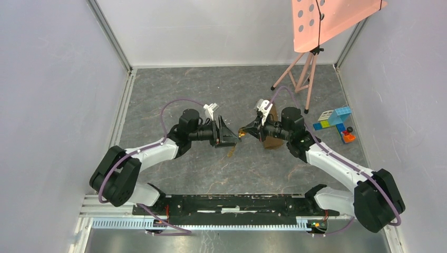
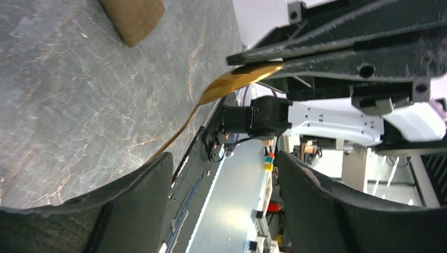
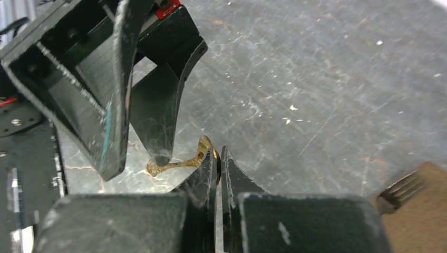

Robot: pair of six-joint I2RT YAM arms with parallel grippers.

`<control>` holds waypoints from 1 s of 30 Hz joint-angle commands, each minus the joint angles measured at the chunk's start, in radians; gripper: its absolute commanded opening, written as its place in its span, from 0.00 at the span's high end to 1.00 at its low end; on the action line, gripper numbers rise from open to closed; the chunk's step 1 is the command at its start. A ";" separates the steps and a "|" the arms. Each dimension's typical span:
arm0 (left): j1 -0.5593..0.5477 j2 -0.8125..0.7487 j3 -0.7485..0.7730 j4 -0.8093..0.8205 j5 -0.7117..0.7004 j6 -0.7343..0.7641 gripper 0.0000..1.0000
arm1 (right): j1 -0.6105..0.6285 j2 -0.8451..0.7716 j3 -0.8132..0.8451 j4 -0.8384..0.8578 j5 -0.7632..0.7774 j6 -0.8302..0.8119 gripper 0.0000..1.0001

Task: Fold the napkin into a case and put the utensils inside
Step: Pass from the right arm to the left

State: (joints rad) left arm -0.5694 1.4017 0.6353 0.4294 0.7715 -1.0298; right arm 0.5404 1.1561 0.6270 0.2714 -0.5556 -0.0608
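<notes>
Right gripper (image 3: 217, 158) clamped tight on the small shiny gold spoon (image 3: 203, 152), mid-air; left gripper (image 2: 224, 158) gaping wide, empty. I'd pass the spoon to the left, then slide it into the folded brown cloth case (image 3: 421, 226) on the table by the right arm. Count: one case, two grippers, one spoon, one thin black fork (image 3: 403, 187) on the cloth.

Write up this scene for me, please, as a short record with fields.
Right gripper: shut on the small shiny gold spoon
Left gripper: open, empty, facing the spoon
Brown cloth napkin: folded, on the grey marbled table, under the right arm
Thin black fork: tines lie on the napkin, handle hidden
Coloured toy blocks: at the table's right side
</notes>
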 commanded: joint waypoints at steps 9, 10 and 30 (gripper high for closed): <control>-0.110 -0.098 0.011 -0.096 -0.136 0.308 0.64 | -0.024 0.008 0.085 0.008 -0.036 0.273 1.00; -0.112 -0.112 0.012 -0.119 -0.165 0.326 0.64 | -0.023 0.007 0.081 0.015 -0.042 0.275 1.00; -0.116 -0.221 -0.046 -0.211 -0.252 0.407 0.44 | -0.024 -0.001 0.088 0.035 -0.116 0.318 1.00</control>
State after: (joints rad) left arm -0.6807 1.1679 0.5835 0.1909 0.4850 -0.6788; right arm 0.5205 1.1748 0.6834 0.2302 -0.6525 0.2062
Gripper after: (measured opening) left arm 0.638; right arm 0.018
